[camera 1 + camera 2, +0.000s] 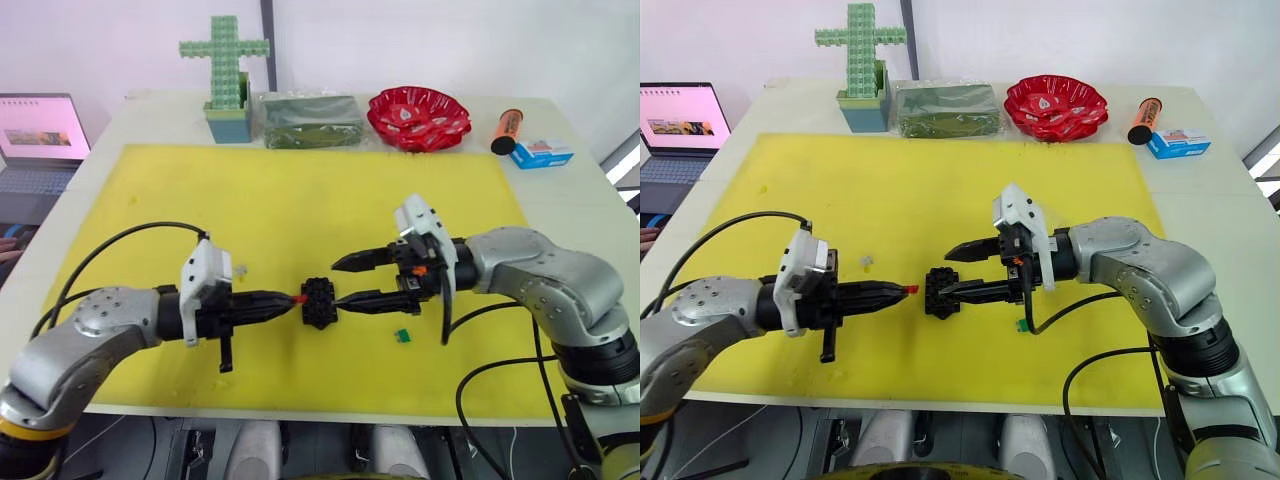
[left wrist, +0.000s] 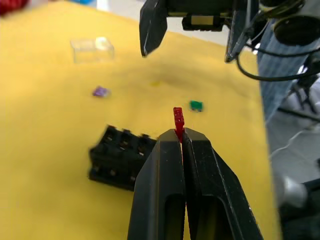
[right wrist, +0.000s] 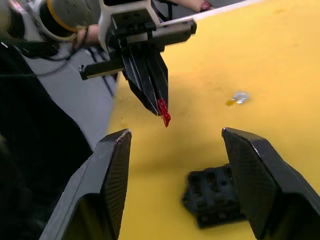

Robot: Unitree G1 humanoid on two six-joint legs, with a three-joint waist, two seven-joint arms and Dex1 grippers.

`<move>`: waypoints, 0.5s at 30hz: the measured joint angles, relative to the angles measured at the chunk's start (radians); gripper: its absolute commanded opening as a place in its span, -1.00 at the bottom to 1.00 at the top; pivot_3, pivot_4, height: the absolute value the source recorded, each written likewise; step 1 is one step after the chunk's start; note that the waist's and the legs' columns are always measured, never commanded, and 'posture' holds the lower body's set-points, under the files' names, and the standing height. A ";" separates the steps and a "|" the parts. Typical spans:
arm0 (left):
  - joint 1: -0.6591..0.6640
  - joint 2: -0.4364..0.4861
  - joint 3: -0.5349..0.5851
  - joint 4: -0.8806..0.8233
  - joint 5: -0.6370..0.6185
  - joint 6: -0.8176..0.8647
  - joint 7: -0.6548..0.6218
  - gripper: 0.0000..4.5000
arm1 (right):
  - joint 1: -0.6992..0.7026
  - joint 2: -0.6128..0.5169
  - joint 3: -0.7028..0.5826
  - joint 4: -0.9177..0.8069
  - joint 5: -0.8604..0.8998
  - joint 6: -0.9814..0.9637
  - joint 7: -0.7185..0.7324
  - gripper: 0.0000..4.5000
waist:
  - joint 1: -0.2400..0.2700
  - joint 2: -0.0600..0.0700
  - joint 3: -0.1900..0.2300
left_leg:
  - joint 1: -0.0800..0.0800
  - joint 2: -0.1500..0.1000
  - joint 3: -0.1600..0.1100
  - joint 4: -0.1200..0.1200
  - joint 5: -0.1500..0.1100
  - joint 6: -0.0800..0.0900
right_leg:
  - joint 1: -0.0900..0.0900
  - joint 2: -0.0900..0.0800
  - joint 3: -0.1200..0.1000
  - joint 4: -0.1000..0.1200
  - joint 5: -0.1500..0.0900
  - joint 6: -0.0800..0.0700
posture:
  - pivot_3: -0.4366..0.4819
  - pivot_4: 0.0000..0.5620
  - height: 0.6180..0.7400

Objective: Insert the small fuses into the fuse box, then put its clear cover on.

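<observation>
While its two black fingers press together on a red fuse (image 2: pixel 178 119), the left gripper (image 1: pixel 288 298) reaches in from the robot's left, low over the yellow mat (image 1: pixel 300 200). The fuse sticks out past the fingertips in line with the fingers, its long axis aimed toward the fuse box (image 1: pixel 319 301), which still lies some way below it. That small black block sits on the mat between the two grippers, slotted face up, its longer side running away from the robot. From the robot's right, the right gripper (image 1: pixel 345 281) faces the box with its fingers spread wide apart, the lower one just beside the box. A green fuse (image 1: pixel 402 335) lies flat on the mat near the right gripper. Farther back on the right, a purplish fuse (image 2: pixel 100 91) and the clear cover (image 2: pixel 92 49) rest on the mat. Beyond the mat, on the pale surface (image 1: pixel 580 200), stands a red bowl (image 1: pixel 418 117).
</observation>
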 measured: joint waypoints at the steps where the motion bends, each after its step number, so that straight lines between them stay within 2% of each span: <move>1: -0.012 -0.014 -0.010 0.020 0.030 -0.025 -0.007 -1.00 | 0.003 0.002 0.007 -0.001 -0.012 -0.018 0.004 0.17 | 0.000 0.000 0.000 | 0.000 0.000 0.000 0.001 0.000 0.000 | 0.000 0.000 0.000 0.000 0.000 0.000 | -0.05 -0.47 1.00; 5: -0.035 -0.047 -0.022 0.058 0.106 -0.080 -0.038 -1.00 | 0.010 0.002 0.041 -0.009 -0.080 -0.084 0.017 -0.43 | -0.001 0.000 0.000 | 0.000 0.000 -0.001 0.004 0.000 0.001 | 0.002 -0.001 0.000 0.000 0.001 0.000 | -0.05 -0.47 1.00; 15: -0.040 -0.107 -0.044 0.052 0.162 -0.112 -0.053 -1.00 | 0.013 0.002 0.083 -0.009 -0.201 -0.175 0.020 -0.43 | -0.001 0.000 0.000 | 0.000 0.000 -0.001 0.004 0.000 0.001 | 0.002 0.000 0.000 0.002 0.003 0.003 | -0.05 -0.47 1.00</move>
